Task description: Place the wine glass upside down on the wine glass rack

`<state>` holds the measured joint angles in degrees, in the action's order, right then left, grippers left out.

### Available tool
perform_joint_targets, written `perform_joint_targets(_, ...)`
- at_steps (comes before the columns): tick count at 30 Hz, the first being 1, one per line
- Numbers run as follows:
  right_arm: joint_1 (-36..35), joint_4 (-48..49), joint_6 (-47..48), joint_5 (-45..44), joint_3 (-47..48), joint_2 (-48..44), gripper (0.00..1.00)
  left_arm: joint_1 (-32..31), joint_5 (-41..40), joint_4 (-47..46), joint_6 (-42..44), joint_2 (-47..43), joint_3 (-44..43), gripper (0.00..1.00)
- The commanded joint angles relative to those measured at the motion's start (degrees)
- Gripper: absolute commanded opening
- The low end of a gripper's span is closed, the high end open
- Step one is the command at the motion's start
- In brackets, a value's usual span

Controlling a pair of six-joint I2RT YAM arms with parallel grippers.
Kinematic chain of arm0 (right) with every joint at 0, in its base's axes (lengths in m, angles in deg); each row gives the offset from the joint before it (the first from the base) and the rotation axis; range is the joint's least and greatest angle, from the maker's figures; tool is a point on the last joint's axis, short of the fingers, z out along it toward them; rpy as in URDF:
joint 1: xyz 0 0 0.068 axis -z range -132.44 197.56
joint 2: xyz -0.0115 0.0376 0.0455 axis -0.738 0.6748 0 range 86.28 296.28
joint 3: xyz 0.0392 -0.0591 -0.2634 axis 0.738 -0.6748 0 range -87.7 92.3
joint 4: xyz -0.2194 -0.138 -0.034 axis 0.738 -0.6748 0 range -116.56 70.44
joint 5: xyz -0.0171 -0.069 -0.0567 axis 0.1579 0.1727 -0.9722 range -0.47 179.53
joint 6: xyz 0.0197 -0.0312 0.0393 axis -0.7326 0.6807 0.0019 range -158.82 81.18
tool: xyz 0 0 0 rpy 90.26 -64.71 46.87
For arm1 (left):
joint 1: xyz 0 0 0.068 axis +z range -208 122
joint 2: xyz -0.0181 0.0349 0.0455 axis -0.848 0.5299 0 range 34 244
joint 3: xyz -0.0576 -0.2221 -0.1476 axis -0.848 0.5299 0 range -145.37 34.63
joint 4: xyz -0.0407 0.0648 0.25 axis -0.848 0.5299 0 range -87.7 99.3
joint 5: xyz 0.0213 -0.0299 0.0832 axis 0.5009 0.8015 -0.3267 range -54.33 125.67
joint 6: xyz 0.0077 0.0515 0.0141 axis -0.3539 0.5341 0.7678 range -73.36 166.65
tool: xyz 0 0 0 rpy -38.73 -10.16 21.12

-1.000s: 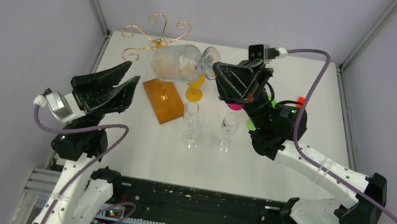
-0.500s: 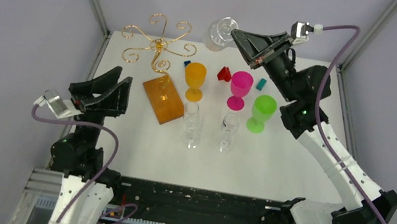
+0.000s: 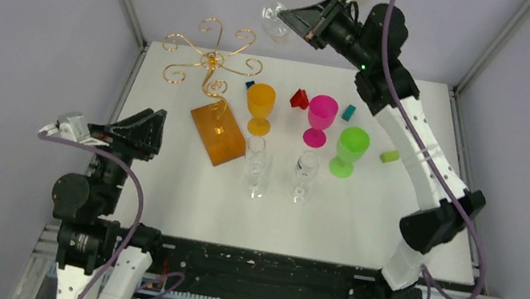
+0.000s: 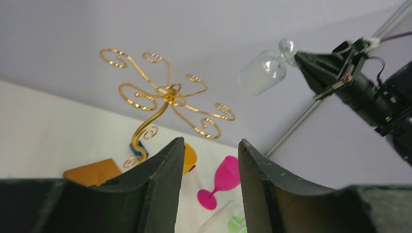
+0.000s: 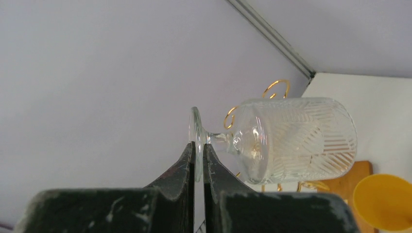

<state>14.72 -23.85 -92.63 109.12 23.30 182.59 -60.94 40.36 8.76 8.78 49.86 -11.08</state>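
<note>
Glass held high by its foot

The right jaws are pinched tight on the flat foot of the glass, I think so the stem is free to slide into a gold curl. The glass hangs upside down in the air, near the rack but not touching it. It must come down. The left jaws are apart and hold nothing, high up to the left of the rack, maybe so they are not in the way.
</note>
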Motion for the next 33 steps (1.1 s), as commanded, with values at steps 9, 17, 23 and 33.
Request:
perform_joint_targets(9,2.55,-7.59,8.47,8.37,32.65,22.66,0.0,-0.05,-1.42,28.22,9.81,0.9,-4.8,0.43)
perform_joint_targets(17,5.18,1.75,2.91,8.59,32.89,28.73,0.0,-0.05,0.12,29.09,9.52,-1.04,-2.54,0.45)
perform_joint_targets(23,5.4,6.71,0.04,8.34,34.36,32.83,0.0,-0.05,0.65,29.4,9.87,-1.35,-2.64,0.45)
perform_joint_targets(33,5.77,12.68,-6.09,7.25,34.3,36.67,0.0,-0.05,2.58,28.89,9.14,-1.25,-1.88,0.45)
